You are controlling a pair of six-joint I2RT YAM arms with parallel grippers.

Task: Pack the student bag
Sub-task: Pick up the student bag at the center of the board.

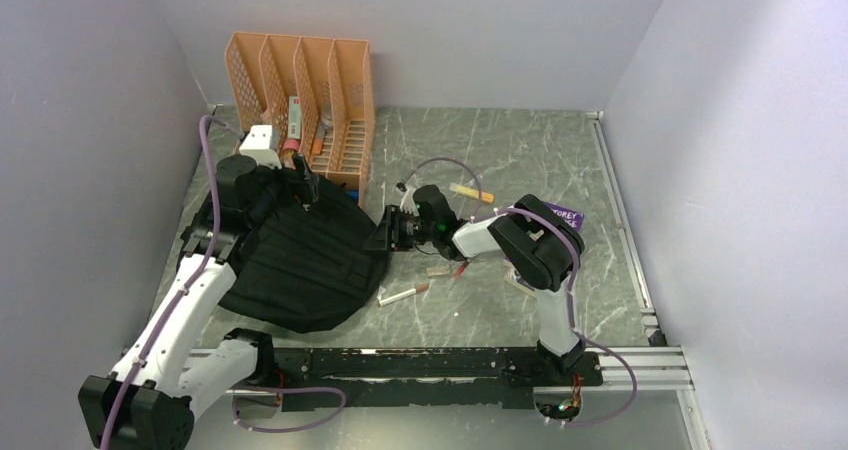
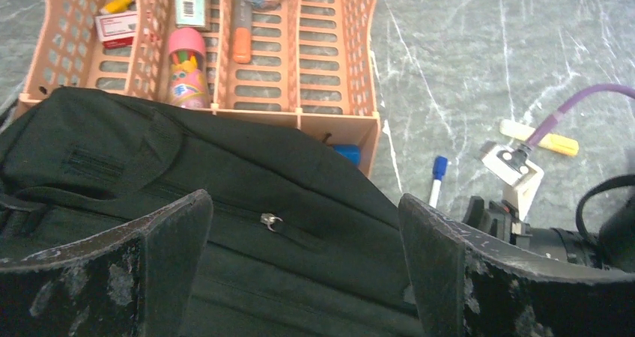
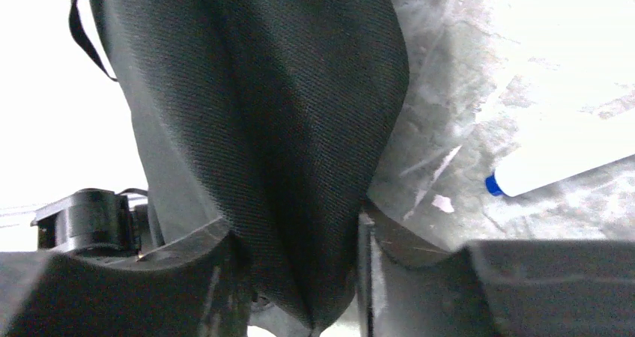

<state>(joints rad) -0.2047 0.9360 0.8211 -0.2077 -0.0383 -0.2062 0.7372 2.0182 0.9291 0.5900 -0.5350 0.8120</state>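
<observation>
The student bag [image 1: 300,260] is a large black fabric backpack lying flat on the left of the table, under my left arm. My left gripper [image 1: 303,185] hovers over the bag's far edge, open wide, with a small metal zipper pull [image 2: 270,221] between its fingers [image 2: 172,240] and nothing held. My right gripper [image 1: 386,232] reaches in from the right at the bag's right edge. In the right wrist view a fold of the bag's fabric [image 3: 262,90] fills the gap of that gripper [image 3: 299,236] and touches both fingers.
An orange divided organizer [image 1: 305,100] with markers and small items stands at the back left, touching the bag. A yellow marker [image 1: 470,192], a white pen [image 1: 403,294] and a purple book [image 1: 565,217] lie around the right arm. A blue-capped pen [image 2: 436,176] lies by the organizer.
</observation>
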